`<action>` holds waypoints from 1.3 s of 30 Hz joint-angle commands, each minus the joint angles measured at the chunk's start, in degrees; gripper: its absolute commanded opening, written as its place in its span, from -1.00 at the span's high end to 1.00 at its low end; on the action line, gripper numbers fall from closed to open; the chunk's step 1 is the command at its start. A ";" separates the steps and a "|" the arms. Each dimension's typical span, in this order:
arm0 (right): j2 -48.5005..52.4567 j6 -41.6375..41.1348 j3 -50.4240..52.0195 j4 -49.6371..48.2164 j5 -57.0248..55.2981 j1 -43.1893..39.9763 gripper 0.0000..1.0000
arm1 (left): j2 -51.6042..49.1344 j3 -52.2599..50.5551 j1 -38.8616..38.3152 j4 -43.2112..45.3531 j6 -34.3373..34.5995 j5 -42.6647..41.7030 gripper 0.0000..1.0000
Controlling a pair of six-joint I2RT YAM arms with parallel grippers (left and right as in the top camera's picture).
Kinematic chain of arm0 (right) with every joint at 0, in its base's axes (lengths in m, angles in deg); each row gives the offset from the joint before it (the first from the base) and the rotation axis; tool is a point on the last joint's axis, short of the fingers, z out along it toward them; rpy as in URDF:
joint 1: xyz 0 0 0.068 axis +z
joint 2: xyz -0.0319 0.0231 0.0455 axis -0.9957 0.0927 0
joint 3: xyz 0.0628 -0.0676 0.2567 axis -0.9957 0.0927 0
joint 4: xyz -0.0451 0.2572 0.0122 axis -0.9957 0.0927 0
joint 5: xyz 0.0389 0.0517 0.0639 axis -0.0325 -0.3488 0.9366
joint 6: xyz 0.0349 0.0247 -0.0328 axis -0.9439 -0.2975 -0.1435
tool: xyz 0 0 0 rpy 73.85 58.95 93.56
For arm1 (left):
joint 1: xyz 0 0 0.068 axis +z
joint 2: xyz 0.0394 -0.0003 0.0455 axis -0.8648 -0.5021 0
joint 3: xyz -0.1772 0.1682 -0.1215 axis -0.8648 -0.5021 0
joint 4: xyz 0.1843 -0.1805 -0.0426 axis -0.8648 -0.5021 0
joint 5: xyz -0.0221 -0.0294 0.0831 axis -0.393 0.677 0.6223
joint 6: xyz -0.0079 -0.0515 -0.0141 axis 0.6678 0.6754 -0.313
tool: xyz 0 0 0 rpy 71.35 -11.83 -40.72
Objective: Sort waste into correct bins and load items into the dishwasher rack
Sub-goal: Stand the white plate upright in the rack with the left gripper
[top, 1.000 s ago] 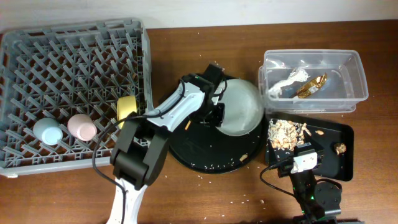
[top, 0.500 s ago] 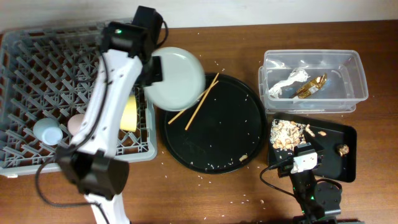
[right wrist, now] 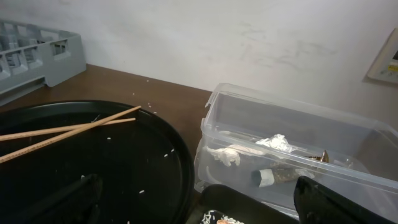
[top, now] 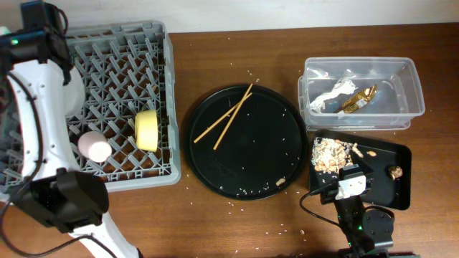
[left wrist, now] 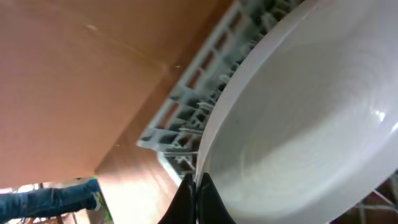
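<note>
My left gripper (left wrist: 196, 198) is shut on the rim of the pale grey plate (left wrist: 298, 124) and holds it on edge over the left part of the grey dishwasher rack (top: 129, 57). In the overhead view only a sliver of the plate (top: 74, 93) shows beside the arm. The yellow bowl (top: 147, 130) and the pink cup (top: 93, 145) sit in the rack. The blue cup is hidden. The chopsticks (top: 226, 122) lie on the round black tray (top: 247, 168). My right gripper (right wrist: 199, 211) is open and empty by the bins.
The clear tub (top: 405, 89) holds the white-silver wrapper (top: 331, 97) and the brown-gold wrapper (top: 358, 99). The shallow black tray (top: 391, 154) holds tan food scraps (top: 330, 154). Crumbs lie scattered on the round tray and the table.
My left arm has carried the plate from the round tray leftward across the rack to its left side. It now covers the blue cup. The right arm has not moved.
</note>
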 commanded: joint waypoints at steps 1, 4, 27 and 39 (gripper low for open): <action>-0.39 -0.20 0.31 0.26 -0.09 -0.37 -0.97 | -2.21 0.15 -2.03 -0.48 -0.66 -3.23 1.00; -0.39 -0.22 0.31 0.26 -0.09 -0.37 -0.97 | -3.39 0.15 -3.04 -0.61 -0.66 -6.64 1.00; -0.39 -0.20 0.31 0.26 -0.09 -0.37 -0.97 | -10.62 -1.60 21.55 -5.75 3.10 -44.83 0.21; -0.39 -0.22 0.31 0.26 -0.09 -0.37 -0.97 | -12.72 -9.29 23.15 3.74 -0.44 -43.60 0.36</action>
